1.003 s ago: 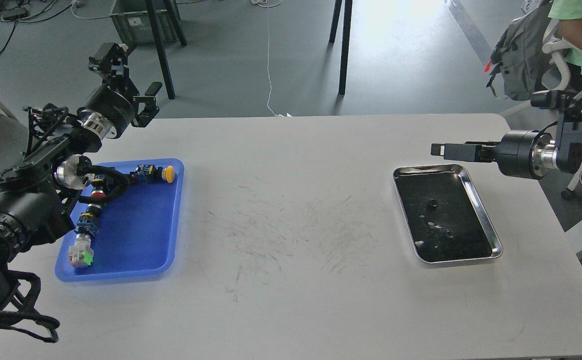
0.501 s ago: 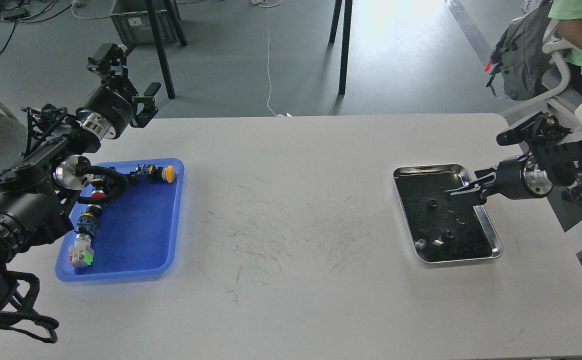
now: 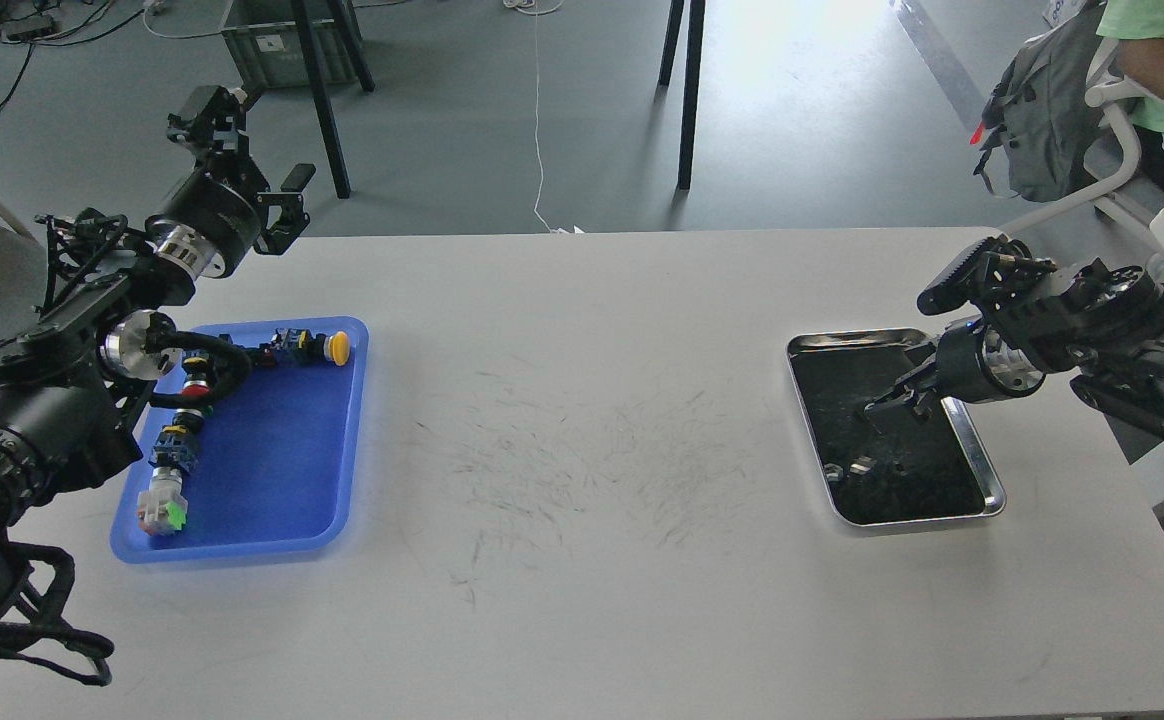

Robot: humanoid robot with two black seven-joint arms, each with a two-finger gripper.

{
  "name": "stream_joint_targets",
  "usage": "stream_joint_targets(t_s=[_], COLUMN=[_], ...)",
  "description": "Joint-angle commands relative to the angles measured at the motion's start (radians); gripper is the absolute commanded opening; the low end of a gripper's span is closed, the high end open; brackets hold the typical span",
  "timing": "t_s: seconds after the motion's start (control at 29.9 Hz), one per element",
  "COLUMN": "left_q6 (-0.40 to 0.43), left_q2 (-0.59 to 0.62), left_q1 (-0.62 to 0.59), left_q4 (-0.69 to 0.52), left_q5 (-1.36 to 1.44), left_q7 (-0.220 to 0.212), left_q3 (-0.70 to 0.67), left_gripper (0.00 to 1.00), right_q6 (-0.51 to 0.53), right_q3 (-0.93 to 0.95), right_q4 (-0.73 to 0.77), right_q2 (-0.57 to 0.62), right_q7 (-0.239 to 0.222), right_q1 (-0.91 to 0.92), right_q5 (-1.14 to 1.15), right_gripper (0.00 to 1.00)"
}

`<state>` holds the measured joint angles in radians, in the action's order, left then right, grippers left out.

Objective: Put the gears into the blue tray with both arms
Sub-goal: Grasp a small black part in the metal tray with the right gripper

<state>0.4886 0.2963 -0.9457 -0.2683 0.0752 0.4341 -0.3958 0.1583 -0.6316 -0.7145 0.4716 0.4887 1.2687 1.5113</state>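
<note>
Right pincer point(image 3: 887, 405) dips into the steel tray point(image 3: 982, 470), tips too dark to say if parted or gripping. Small silvery bits are distinguishable on that tray's black floor. Left pincer point(image 3: 252, 165) hangs spread, empty, beyond the blue tray point(image 3: 272, 480). Pickup step; next, a sure pinch.

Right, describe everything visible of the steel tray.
The steel tray is a shallow rectangle with rounded corners, a shiny raised metal rim and a black inside. It lies flat on the right side of the white table, slightly skewed. Small dark and silvery bits lie inside. The right pincer reaches in over its middle; contact cannot be told.
</note>
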Motion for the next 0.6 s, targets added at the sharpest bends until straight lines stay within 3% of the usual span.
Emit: stream_joint_targets(t_s=[0.0,0.17,0.57], left_q6=[0.000,0.000,0.000], left_q2=[0.000,0.000,0.001], left_q1=[0.001,0.001,0.007], left_q4=[0.001,0.001,0.003], left_q5=[0.000,0.000,0.002], left_q7=[0.000,0.000,0.000], left_q3=[0.000,0.000,0.000], left_gripper=[0.99,0.99,0.99], right_q6=[-0.020,-0.034,-0.036], right_q3=[-0.014,-0.028,-0.031], right_q4=[0.004,0.010,0.043], right_q2=[-0.004,-0.019,-0.056], right_q7=[0.000,0.000,0.000], right_q1=[-0.006,-0.020,-0.038], right_q5=[0.000,0.000,0.000], right_gripper=[0.95,0.92,0.74])
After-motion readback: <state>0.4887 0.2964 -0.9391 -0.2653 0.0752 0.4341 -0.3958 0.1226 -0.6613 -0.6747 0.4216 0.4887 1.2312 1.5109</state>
